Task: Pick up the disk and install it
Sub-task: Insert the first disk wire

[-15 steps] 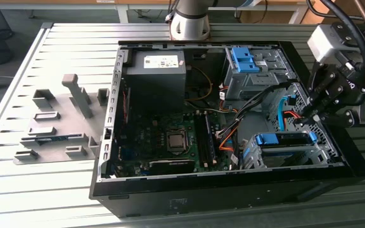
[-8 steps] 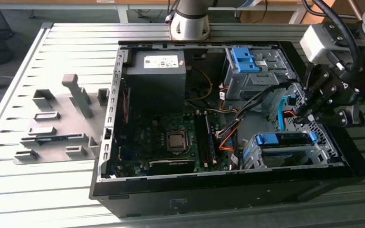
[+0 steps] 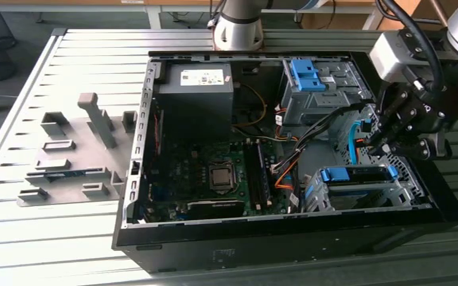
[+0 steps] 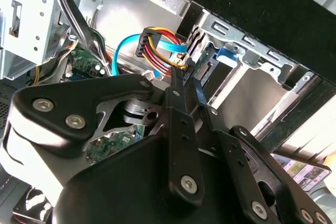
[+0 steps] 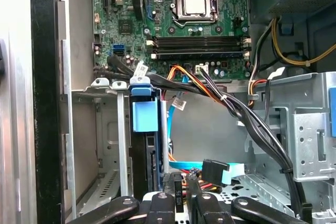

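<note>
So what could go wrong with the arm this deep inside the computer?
The gripper sits beside loose cables crossing the case, so it might snag one. The disk with its blue handle stands in the narrow metal cage; a slight tilt could jam it. The motherboard lies close by, open to a bump.

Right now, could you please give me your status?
Gripper inside the case, by the lower cage. Blue-railed black disk seated in that cage. Loose coloured cables alongside.

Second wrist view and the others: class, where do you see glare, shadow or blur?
In the second wrist view, the cage metal glares white and the gripper looms dark and soft; in the first wrist view the motherboard is evenly lit; in the exterior view the case floor lies shadowed.
</note>
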{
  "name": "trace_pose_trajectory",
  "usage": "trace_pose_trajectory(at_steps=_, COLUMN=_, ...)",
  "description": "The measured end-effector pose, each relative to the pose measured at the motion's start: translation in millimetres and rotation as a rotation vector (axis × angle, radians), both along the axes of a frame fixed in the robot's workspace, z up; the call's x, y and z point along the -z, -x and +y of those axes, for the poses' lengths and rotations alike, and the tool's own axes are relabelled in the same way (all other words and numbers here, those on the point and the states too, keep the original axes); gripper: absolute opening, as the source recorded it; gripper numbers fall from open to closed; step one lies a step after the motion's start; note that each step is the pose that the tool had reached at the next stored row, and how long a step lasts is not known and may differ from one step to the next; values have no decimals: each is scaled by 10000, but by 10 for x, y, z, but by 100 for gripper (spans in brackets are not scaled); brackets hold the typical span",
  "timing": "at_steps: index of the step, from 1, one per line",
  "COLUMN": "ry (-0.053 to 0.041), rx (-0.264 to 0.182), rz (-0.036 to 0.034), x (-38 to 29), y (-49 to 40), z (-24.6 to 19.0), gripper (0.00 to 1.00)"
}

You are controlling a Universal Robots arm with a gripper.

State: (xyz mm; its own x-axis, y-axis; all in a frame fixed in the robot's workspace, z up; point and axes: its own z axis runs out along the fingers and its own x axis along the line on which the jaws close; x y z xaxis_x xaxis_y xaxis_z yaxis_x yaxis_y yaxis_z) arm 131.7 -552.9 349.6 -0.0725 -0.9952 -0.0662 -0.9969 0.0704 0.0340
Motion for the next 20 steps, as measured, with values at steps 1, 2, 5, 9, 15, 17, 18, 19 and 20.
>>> trace_pose_trajectory(at_steps=1, ry=0, rx=0, rz=-19, x=2, y=0, z=0, gripper=24)
trace_pose_trajectory(at_steps=2, ry=-1, rx=-1, rz=-42, x=4, y=1, z=0, gripper=24)
trace_pose_trajectory(at_steps=5, ry=-4, rx=-5, rz=-110, x=9, y=1, z=0, gripper=22)
trace_pose_trajectory(at_steps=9, ry=-6, rx=-5, rz=-131, x=10, y=1, z=-1, gripper=16)
trace_pose_trajectory(at_steps=15, ry=13, rx=-72, rz=-177, x=10, y=12, z=-33, gripper=16)
trace_pose_trajectory(at_steps=17, ry=344, rx=-129, rz=-189, x=12, y=24, z=-43, gripper=16)
trace_pose_trajectory(at_steps=18, ry=443, rx=-135, rz=-188, x=13, y=29, z=-43, gripper=16)
trace_pose_trajectory(at_steps=19, ry=461, rx=-137, rz=-201, x=16, y=36, z=-43, gripper=16)
trace_pose_trajectory(at_steps=20, ry=461, rx=-140, rz=-224, x=22, y=44, z=-43, gripper=16)
